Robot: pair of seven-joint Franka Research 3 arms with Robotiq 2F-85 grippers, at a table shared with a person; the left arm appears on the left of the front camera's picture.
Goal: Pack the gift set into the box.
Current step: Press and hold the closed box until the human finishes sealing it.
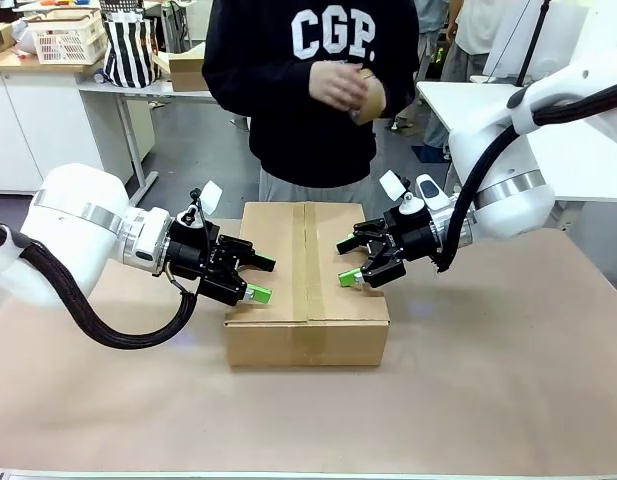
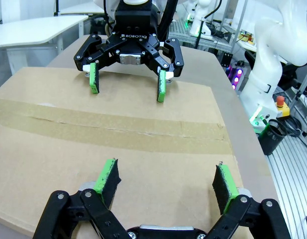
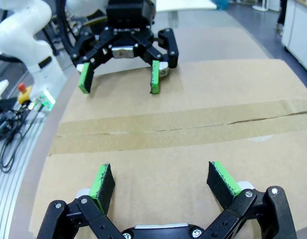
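Brown corrugated cardboard box point(image 1: 308, 345), flaps folded down and centre seam taped, on the tan table point(image 1: 138, 400); closing appears complete, though whether the gift set lies inside cannot be told. Black left gripper point(image 1: 260, 279) and black right gripper point(image 1: 349, 262), green-padded, stand wide apart-fingered and empty over the lid; withdrawal probably remains. Legible lettering: "ROBOTIQ" on the right gripper, "CGP." on the person's dark sweatshirt point(image 1: 308, 110).

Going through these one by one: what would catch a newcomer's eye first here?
Probably the two open grippers, left and right, facing each other over the cardboard carton mid-table. Next, the wide tape strip along the seam of its closed top, and behind it the person's dark "CGP." sweatshirt.
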